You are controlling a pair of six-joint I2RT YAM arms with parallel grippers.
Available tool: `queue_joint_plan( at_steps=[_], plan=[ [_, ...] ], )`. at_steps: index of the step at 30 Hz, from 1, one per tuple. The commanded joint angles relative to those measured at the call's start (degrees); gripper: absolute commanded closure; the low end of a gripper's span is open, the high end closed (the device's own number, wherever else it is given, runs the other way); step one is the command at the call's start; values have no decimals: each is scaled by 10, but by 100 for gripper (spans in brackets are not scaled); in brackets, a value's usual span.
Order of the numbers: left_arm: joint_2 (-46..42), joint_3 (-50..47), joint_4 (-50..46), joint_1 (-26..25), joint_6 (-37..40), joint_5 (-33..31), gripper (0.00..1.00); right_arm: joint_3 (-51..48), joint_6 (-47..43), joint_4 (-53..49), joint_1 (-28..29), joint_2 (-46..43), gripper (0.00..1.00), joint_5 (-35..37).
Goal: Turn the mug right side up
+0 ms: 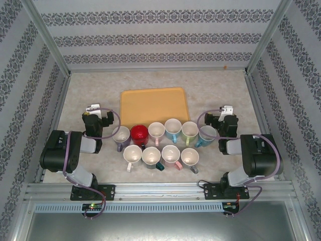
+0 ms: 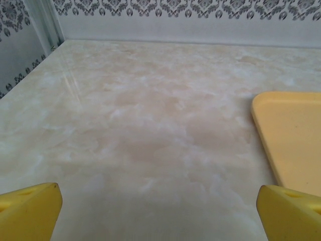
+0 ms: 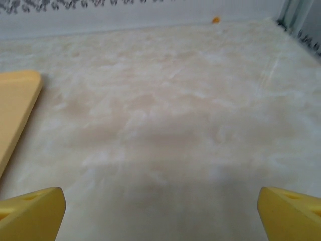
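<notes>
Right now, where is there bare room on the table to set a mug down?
The flat yellow plastic tray is bare. So is the marbled beige tabletop behind it, up to the back wall, and beside it. Crowded: two rows of ceramic mugs in front of the tray.

No legible text (anywhere).

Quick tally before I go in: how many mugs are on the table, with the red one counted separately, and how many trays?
red mug: 1
pale mugs: 9
yellow tray: 1
Total: 11
</notes>
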Motion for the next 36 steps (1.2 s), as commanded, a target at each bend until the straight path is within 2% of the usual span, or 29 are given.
queue_joint_plan(
  at_steps=[1, 7, 10, 13, 36],
  plan=[
    [-4, 9, -17, -5, 11, -9, 0, 32, -15, -14, 13, -7, 2, 48],
    [-4, 5, -11, -5, 19, 5, 0, 31, -20, -14, 16, -8, 2, 47],
    [-2, -16, 31, -9, 29, 16, 0, 31, -20, -14, 17, -8, 2, 47],
    [-6, 15, -34, -7, 11, -10, 0, 31, -20, -14, 17, -8, 2, 48],
    [-4, 10, -21, -8, 20, 2, 0, 32, -20, -15, 17, -8, 2, 49]
  ],
)
